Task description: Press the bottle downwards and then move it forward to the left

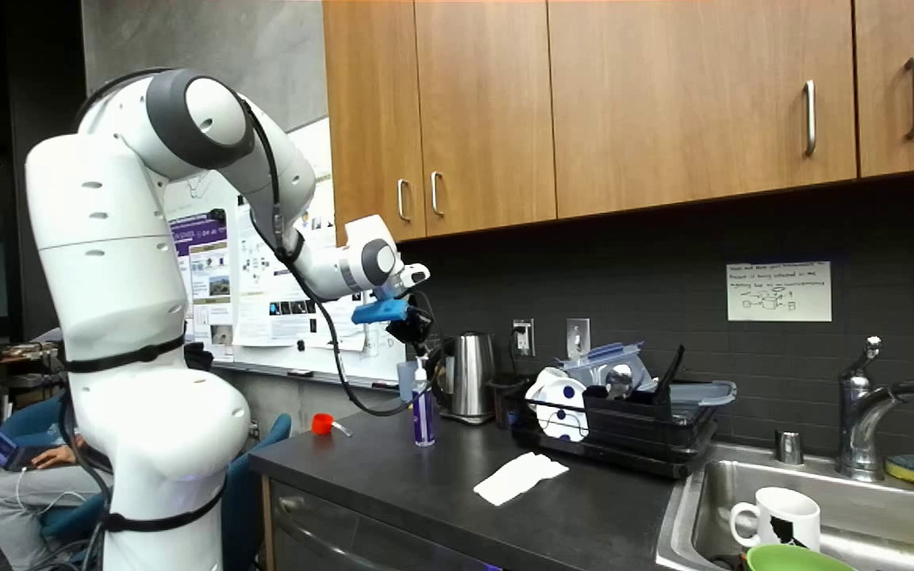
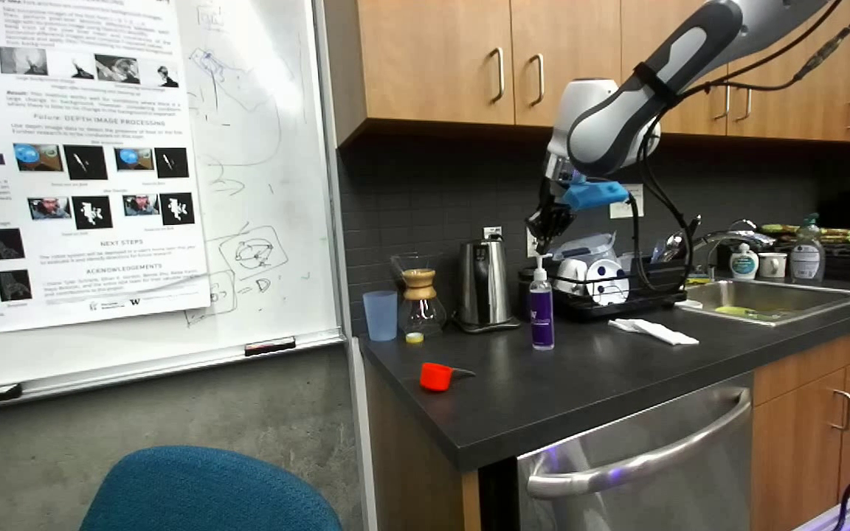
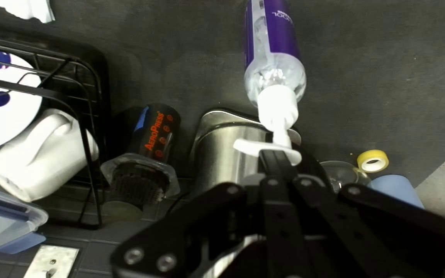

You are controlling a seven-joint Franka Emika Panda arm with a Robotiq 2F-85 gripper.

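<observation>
The bottle is a slim clear one with a purple label and a white pump top. It stands upright on the dark counter in both exterior views (image 1: pixel 424 419) (image 2: pixel 542 318), and in the wrist view (image 3: pixel 276 73). My gripper is directly above it in both exterior views (image 1: pixel 422 347) (image 2: pixel 541 246). In the wrist view my gripper (image 3: pixel 274 154) has its two fingertips pressed together over the white pump head, with nothing between them. The fingertips meet or nearly meet the pump head; exact contact is hard to tell.
A steel kettle (image 2: pixel 485 284) stands close behind the bottle. A dish rack (image 1: pixel 624 428) and white cloth (image 1: pixel 519 477) lie to one side. A red scoop (image 2: pixel 436 377), blue cup (image 2: pixel 381 316), glass coffee maker (image 2: pixel 422 313) and yellow tape roll (image 3: pixel 372 160) are on the counter.
</observation>
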